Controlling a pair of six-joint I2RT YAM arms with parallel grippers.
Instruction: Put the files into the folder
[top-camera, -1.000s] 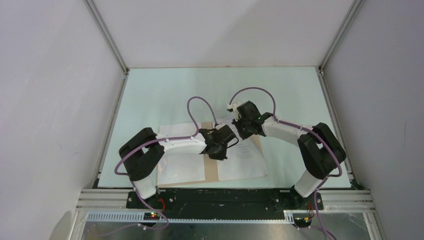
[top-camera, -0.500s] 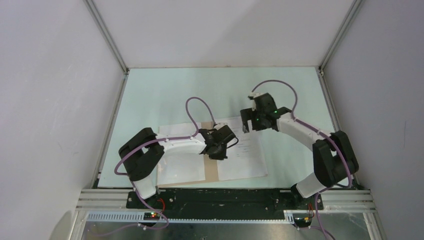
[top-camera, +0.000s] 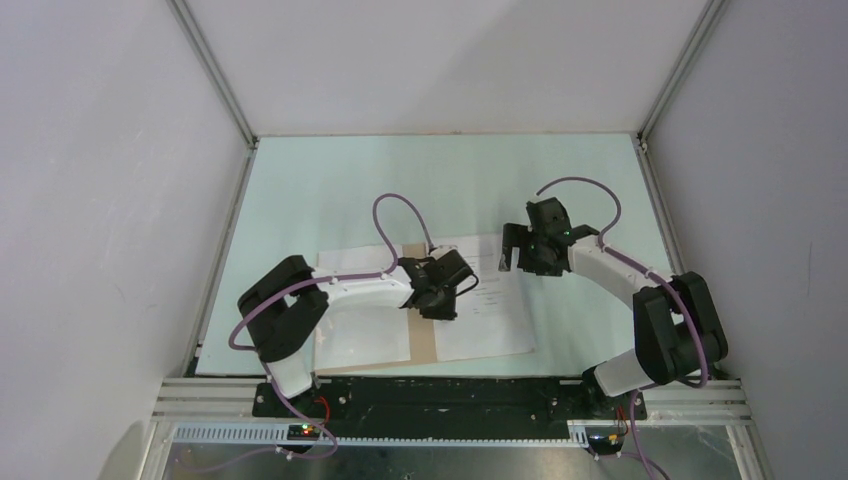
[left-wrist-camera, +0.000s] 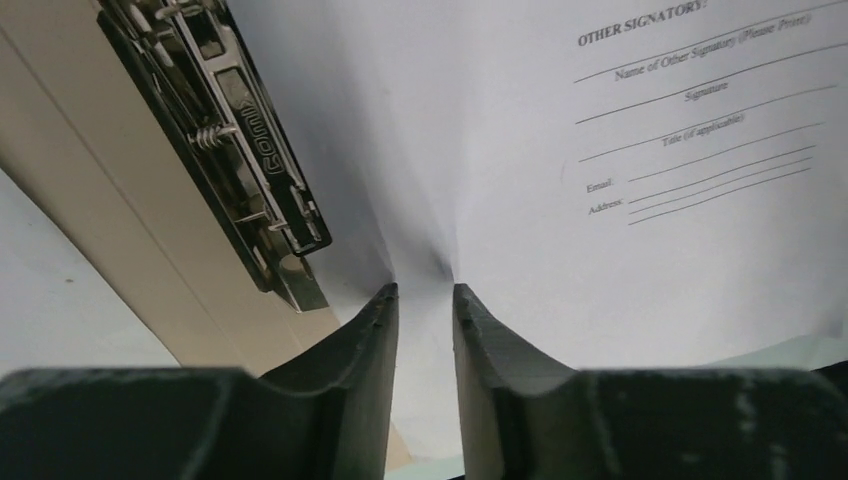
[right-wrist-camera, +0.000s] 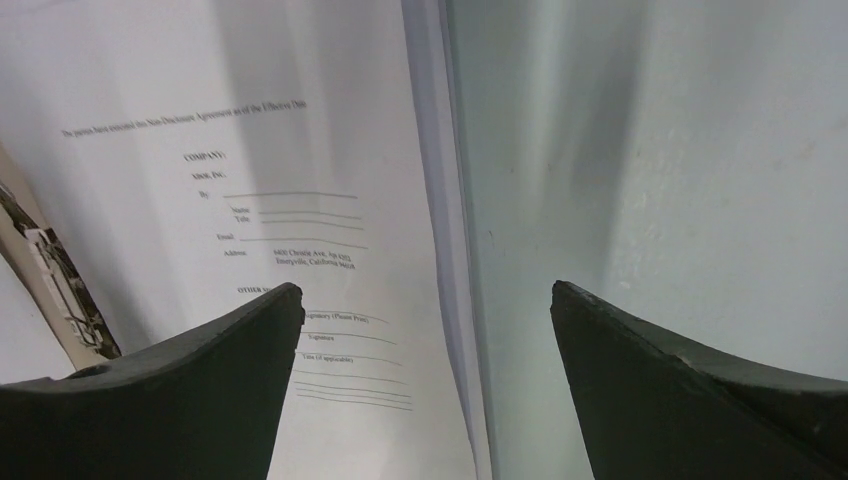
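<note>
Right now the left gripper (left-wrist-camera: 424, 300) is low over the files (left-wrist-camera: 620, 240). Its two fingers (left-wrist-camera: 365, 335) are only a little bit apart. The tips touch the top white sheet, and the paper has a small bump and a dark fold just in front of the gap. I cannot tell if the fingers are pinching that bump or only resting on it. Just beside this gripper, on its left, is the metal clip (left-wrist-camera: 235, 130) on the brown folder (left-wrist-camera: 110, 220).

The right gripper (right-wrist-camera: 420, 300) is wide open and holds nothing. It hangs above the right edge of the files (right-wrist-camera: 250, 150). One finger is over the printed sheet and the other finger is over the pale green table (right-wrist-camera: 700, 180). In the wrist view I cannot tell if it touches the paper.

From above, the folder (top-camera: 425, 342) lies open and flat near the front of the table (top-camera: 350, 180), between the two arms. White sheets cover both sides of it. The brown card shows as a strip down the middle. The left gripper (top-camera: 440, 303) is over that strip, and the right gripper (top-camera: 507, 258) is near the far right corner of the files (top-camera: 490, 325).
</note>
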